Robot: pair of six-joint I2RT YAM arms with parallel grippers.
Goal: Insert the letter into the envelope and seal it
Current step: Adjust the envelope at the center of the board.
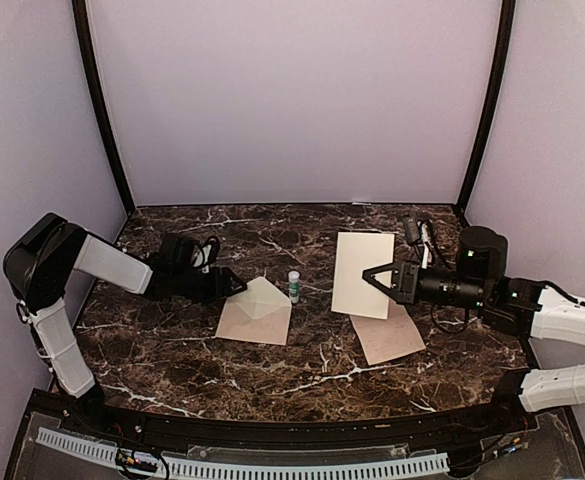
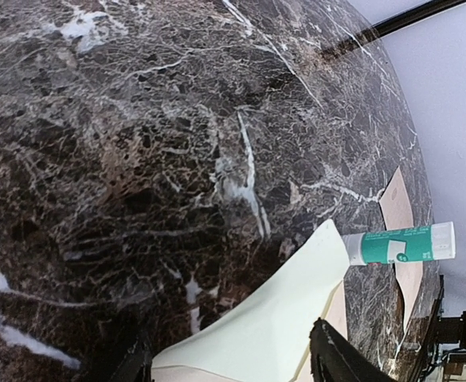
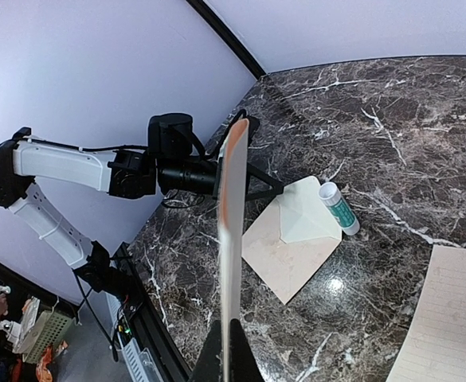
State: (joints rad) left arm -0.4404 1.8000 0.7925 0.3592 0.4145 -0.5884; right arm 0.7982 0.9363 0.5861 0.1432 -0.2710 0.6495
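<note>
The envelope (image 1: 255, 318) lies left of the table's middle, its pointed flap (image 1: 265, 298) lifted off the body. My left gripper (image 1: 237, 284) is at the flap's left corner, low over the marble. In the left wrist view the pale flap (image 2: 288, 318) runs between my two fingers (image 2: 336, 358), which stand apart on either side of it, so the left gripper (image 2: 229, 358) is open. My right gripper (image 1: 367, 277) is shut on the near edge of the letter (image 1: 364, 268), held above the table right of centre. The right wrist view shows the letter (image 3: 231, 239) edge-on, rising from my right gripper (image 3: 231, 350), with the envelope (image 3: 284, 259) beyond.
A green-and-white glue stick (image 1: 294, 286) stands just right of the flap's tip, also in the wrist views (image 2: 400, 244) (image 3: 338, 208). A second, tan lined sheet (image 1: 390, 332) lies flat under and in front of the held letter. Black frame posts stand at the back corners.
</note>
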